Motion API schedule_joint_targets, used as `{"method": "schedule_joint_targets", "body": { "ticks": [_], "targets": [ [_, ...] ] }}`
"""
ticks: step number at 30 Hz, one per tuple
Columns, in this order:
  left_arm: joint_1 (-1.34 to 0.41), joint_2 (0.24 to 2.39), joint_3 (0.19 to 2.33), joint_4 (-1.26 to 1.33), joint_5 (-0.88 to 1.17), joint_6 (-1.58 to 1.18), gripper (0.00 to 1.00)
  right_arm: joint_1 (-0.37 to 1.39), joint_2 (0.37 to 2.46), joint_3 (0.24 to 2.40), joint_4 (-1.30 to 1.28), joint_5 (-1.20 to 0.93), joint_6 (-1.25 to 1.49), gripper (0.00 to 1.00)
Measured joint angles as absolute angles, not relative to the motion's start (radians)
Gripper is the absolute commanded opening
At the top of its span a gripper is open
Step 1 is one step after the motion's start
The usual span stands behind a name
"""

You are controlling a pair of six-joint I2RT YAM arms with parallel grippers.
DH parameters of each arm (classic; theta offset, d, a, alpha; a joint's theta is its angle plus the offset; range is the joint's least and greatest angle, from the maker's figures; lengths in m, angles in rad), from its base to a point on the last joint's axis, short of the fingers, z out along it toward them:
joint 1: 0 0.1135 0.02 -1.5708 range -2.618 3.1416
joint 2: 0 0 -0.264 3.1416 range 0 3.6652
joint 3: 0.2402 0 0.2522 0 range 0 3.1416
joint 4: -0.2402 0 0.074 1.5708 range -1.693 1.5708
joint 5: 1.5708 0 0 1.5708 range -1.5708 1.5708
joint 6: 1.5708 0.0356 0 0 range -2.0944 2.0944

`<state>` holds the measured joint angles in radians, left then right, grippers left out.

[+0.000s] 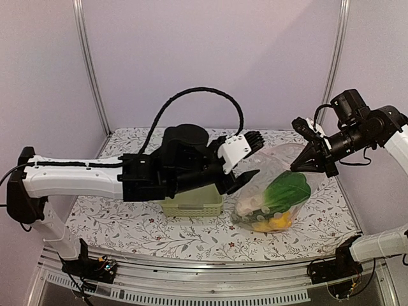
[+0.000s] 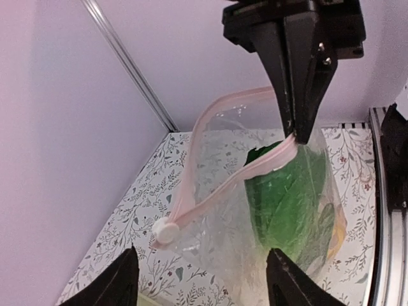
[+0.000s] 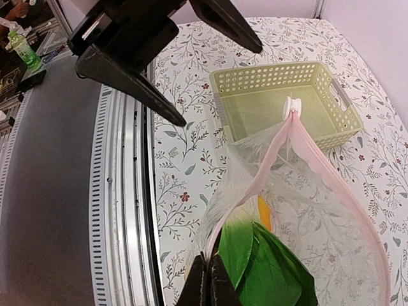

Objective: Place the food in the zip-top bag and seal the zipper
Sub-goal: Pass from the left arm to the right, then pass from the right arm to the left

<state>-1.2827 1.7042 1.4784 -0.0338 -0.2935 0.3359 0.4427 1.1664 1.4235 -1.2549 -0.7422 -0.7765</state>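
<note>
So the zip-top bag (image 1: 255,191) is on the table (image 1: 191,236) just beside the basket (image 1: 191,205), and the food's inside it. Only the green bok choy leaf (image 1: 288,190) and something yellow (image 1: 275,222) under it are easy to spot. The crinkly plastic blurs the rest, so I can't pick out a cucumber or the little brown piece.

The right gripper (image 1: 305,164) is pinched tight on the pinkish zipper (image 2: 245,175) at the end of the bag away from the basket. Its own camera shows the fingertips near the bottom edge. The white slider (image 2: 167,231) is at the end nearest the basket, and the two strips bow apart between it and the pinch, so the mouth is open.

The left gripper (image 1: 250,157) hangs above the basket-side end of the bag with its fingers spread wide and nothing in them. From the top camera that arm covers most of the basket.
</note>
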Motion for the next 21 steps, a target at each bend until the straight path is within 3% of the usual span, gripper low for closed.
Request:
{"method": "schedule_joint_targets", "body": {
  "ticks": [7, 11, 17, 21],
  "targets": [
    [-1.253, 1.388, 1.018, 0.315, -0.211, 0.195, 0.77, 0.444, 1.136, 1.399, -1.238, -0.744, -0.763, 0.0],
    [-1.186, 1.395, 0.97, 0.442, -0.109, 0.097, 0.76, 0.444, 1.134, 1.395, -1.227, -0.747, -0.751, 0.0],
    [-1.081, 1.494, 0.97, 0.598, 0.065, -0.033, 0.62, 0.444, 1.134, 1.395, -1.225, -0.751, -0.741, 0.0],
    [-0.993, 1.575, 0.97, 0.702, 0.203, -0.127, 0.63, 0.444, 1.134, 1.395, -1.225, -0.751, -0.739, 0.0]
  ]
}}
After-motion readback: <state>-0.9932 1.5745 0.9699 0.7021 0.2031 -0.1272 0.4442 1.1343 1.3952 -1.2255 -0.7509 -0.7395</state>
